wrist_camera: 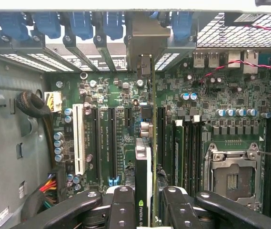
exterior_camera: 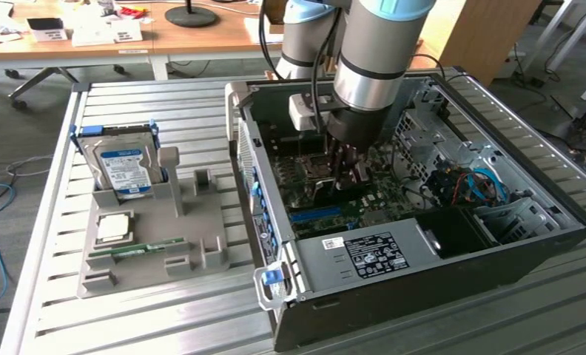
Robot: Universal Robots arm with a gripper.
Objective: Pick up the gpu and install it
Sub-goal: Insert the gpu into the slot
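In the exterior view, the claw (exterior_camera: pixel 348 164) reaches down inside the open computer case (exterior_camera: pixel 530 244), over its motherboard (exterior_camera: pixel 337 196). In the wrist view, the claw (wrist_camera: pixel 148 202) is clamped on the gpu (wrist_camera: pixel 145 167), held edge-on above the motherboard's (wrist_camera: pixel 221 95) slots.

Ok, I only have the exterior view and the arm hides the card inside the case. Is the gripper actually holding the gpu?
Observer: Yes. In the wrist view the gripper is shut on the gpu, which is seen edge-on.
Operator: Which way does its bracket point?
Observer: Toward the blue latches at the case's rear openings.
Operator: Are the neighbouring slots free?
Observer: The white slot and the black slots beside the card are empty.
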